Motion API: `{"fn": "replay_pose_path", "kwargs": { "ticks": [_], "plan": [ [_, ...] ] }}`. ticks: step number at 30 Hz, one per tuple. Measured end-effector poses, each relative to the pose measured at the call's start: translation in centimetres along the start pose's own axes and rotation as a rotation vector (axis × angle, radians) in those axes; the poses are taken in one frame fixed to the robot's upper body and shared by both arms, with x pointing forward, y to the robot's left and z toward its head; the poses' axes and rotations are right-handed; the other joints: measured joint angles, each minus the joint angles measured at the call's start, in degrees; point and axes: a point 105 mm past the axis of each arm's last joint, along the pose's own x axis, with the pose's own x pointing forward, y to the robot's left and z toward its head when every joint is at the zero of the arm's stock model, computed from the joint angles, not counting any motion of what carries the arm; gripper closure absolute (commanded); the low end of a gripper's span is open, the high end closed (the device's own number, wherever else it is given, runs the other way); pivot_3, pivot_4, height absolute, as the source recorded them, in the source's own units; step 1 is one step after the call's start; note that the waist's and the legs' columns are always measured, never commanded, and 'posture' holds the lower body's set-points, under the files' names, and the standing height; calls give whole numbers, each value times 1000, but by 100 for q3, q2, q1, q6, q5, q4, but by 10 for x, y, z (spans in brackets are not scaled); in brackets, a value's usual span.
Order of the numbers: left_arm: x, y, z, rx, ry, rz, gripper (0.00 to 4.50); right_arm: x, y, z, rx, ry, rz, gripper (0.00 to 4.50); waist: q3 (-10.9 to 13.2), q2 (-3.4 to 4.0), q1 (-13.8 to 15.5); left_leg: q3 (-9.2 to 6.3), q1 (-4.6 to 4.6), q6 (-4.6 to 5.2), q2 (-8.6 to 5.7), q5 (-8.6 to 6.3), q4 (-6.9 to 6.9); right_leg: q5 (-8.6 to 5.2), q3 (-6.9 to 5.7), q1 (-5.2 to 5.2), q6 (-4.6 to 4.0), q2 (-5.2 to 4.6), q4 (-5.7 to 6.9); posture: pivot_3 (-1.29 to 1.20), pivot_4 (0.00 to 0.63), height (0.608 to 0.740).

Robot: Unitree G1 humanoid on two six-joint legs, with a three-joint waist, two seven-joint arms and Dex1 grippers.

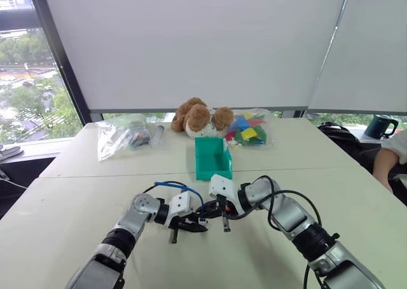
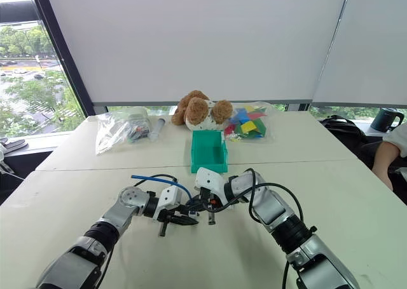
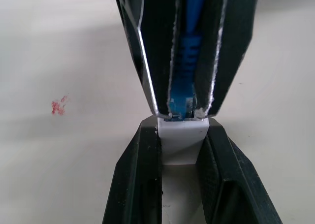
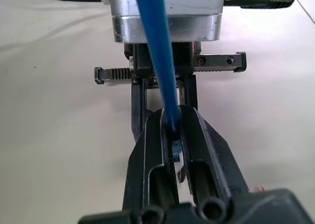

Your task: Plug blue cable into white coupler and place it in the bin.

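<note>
Over the table's near middle my two grippers meet tip to tip. The left gripper [image 1: 191, 224] is shut on the white coupler [image 3: 182, 140], a small white block pinched between its black fingers. The right gripper [image 1: 219, 216] is shut on the blue cable [image 4: 157, 51] just behind its plug. In the left wrist view the plug end sits right at the coupler's mouth; how far in it is I cannot tell. The rest of the blue cable [image 1: 175, 186] loops back over the left wrist. The teal bin [image 1: 212, 157] stands on the table just beyond the grippers.
A teddy bear [image 1: 200, 117] sits behind the bin. A clear bag of coloured pieces [image 1: 249, 129] lies to its right and another clear bag [image 1: 121, 136] to its left. A person's arm [image 1: 388, 162] rests at the table's right edge near a dark mug [image 1: 381, 125].
</note>
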Motion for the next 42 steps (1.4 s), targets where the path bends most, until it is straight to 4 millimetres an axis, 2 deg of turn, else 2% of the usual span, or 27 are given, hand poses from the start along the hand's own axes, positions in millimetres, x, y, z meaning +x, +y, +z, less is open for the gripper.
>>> {"fn": "replay_pose_path", "kwargs": {
  "ticks": [13, 18, 23, 30, 34, 41, 42],
  "plan": [
    [-2, 0, 0, -12, 5, 5, 4134, 3, -5, 1, -125, 17, 56, 4500, -1, 2, -15, -2, 2, -2, 10, -1, -8, -1, 5, -13, -6, -6, -5, 0, 150, 740],
    [-4, 0, -3, -17, 13, 8, 4134, 7, -7, 1, -180, 24, 100, 4500, -12, -9, -2, 1, 68, -4, 14, -2, -72, 5, 3, 15, -23, -11, -31, 0, 150, 740],
    [-3, -1, -3, -17, 13, 1, 4134, 6, -6, 1, -187, 26, 120, 4500, -22, 5, 23, 1, 75, -4, 18, -2, -89, -6, -1, 12, -41, -10, -31, 0, 150, 740],
    [1, -2, -2, -4, 9, -6, 4134, 1, 1, -4, 30, 32, 146, 4500, -74, 16, 50, 2, 73, -8, 23, -5, -109, -23, 0, 7, -60, -17, -38, 0, 150, 740],
    [5, -5, 0, 16, 3, -24, 4134, -4, 9, -4, 48, 50, 146, 4500, -103, 35, 90, 4, 73, -26, 17, -15, -140, -48, -6, 3, -61, -30, -53, 0, 150, 740],
    [4, -5, -1, 9, 6, -25, 4134, -2, 9, -5, 70, 25, 104, 4500, -116, 13, 62, 3, 78, -27, 0, -16, -165, -58, -9, 2, -59, -48, -56, 0, 150, 740],
    [3, -5, -1, 7, 8, -24, 3091, -2, 9, -5, 80, 21, 98, 4500, -114, 14, 57, 3, 77, -28, 0, -16, -165, -58, -9, 2, -59, -49, -56, 0, 150, 740]
  ]
}}
